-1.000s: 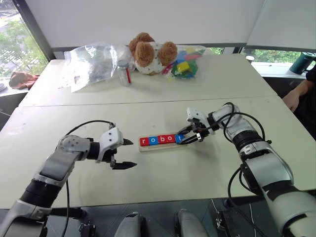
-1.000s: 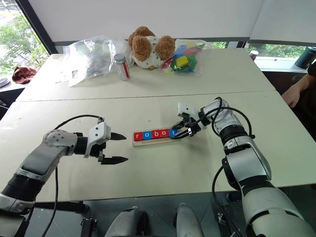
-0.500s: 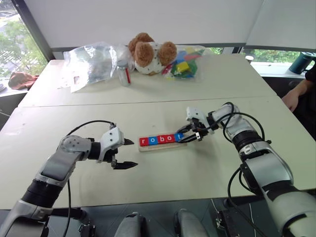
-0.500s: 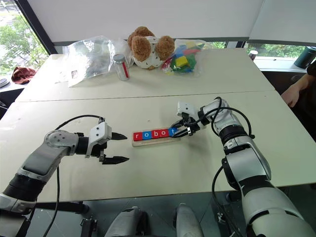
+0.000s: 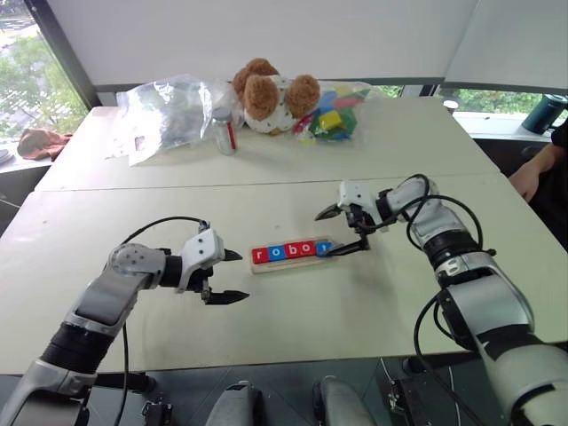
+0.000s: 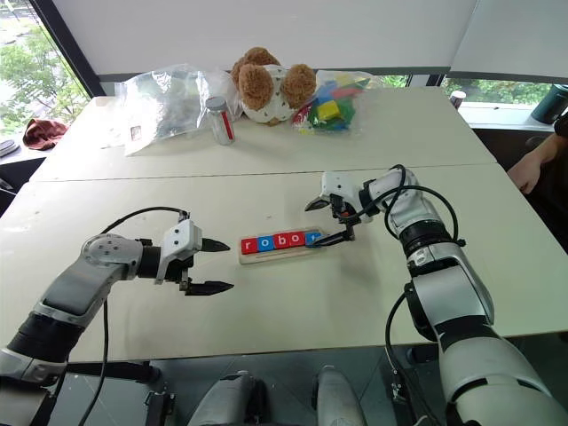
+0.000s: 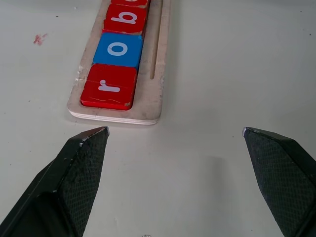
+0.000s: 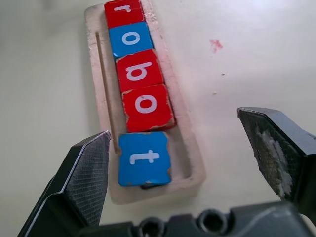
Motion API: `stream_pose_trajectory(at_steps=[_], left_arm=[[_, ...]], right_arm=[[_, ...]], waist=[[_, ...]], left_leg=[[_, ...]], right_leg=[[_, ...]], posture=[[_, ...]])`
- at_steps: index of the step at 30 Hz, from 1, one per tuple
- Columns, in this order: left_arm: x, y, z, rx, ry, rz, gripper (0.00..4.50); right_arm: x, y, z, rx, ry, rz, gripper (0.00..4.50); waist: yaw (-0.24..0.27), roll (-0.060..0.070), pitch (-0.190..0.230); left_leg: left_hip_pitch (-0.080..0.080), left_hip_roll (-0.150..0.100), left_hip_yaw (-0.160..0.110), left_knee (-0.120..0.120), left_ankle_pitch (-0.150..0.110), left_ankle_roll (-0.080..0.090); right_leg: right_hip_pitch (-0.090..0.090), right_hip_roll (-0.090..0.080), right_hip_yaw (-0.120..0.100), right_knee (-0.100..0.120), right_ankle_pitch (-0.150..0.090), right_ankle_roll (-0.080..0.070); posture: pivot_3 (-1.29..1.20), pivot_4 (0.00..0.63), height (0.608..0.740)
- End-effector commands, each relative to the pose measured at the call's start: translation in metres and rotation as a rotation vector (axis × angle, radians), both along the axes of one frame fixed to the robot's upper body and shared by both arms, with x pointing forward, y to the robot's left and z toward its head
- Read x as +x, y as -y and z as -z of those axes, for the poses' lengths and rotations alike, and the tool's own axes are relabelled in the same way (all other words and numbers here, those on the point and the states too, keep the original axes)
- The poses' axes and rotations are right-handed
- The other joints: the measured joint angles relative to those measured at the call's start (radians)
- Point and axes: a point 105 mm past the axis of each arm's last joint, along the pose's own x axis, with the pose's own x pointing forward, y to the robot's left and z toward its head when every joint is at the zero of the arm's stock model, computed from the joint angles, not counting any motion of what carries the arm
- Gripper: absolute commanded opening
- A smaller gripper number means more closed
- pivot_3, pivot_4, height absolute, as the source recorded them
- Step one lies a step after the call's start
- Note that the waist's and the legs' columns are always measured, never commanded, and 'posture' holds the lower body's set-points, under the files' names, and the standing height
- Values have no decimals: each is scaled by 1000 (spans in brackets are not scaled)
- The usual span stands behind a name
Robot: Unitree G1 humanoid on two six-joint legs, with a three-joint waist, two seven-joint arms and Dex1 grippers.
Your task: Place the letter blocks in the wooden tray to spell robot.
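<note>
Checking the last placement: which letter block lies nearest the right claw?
The blue t block, last in the wooden tray, beside the open right claw; the others sit farther along.

Left arm bent in from the left, left gripper (image 5: 225,277) hovering low over the surface, pointing right, fingers (image 7: 74,168) wide apart, empty. Right arm reaches in from the right, wrist turned inward, right gripper (image 5: 342,232) pointing left and down, fingers (image 8: 86,177) spread wide, nothing held between them.
</note>
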Motion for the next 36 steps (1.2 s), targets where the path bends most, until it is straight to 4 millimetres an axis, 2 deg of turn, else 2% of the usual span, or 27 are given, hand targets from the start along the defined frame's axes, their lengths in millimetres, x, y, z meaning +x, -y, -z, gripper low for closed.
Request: stream_pose_trajectory(at_steps=[1, 12, 26, 30, 33, 36], left_arm=[[1, 4, -9, -9, 33, 21, 4500], [3, 5, -9, -10, 35, 20, 4500], [3, 7, -8, -14, 35, 18, 4500], [3, 5, -9, -14, 40, 10, 4500], [4, 1, -12, -30, 57, -18, 4500], [-2, -8, -19, -72, 54, -62, 4500]], right_arm=[[0, 5, -1, -21, 41, -6, 4476], [5, 5, 1, -47, 73, 10, 4476], [12, 0, -6, -31, 125, 25, 4476], [14, 11, -23, 9, 142, 60, 4476], [17, 21, -39, 104, 139, 152, 4476], [3, 37, -51, 266, 7, 262, 4476]], waist=[[-1, 0, 0], [-3, 0, 0], [-3, 0, 0], [-2, 0, 0], [0, 0, 0], [2, 0, 0]], left_leg=[[0, 0, 0, 0, 0, 0], [0, 0, 0, 0, 0, 0], [0, 0, 0, 0, 0, 0], [0, 0, 0, 0, 0, 0], [0, 0, 0, 0, 0, 0], [0, 0, 0, 0, 0, 0]], right_leg=[[0, 0, 0, 0, 0, 0], [0, 0, 0, 0, 0, 0], [0, 0, 0, 0, 0, 0], [0, 0, 0, 0, 0, 0], [0, 0, 0, 0, 0, 0], [0, 0, 0, 0, 0, 0]], posture=[[0, 150, 740], [0, 150, 740], [0, 150, 740], [0, 150, 740], [0, 150, 740], [0, 150, 740]])
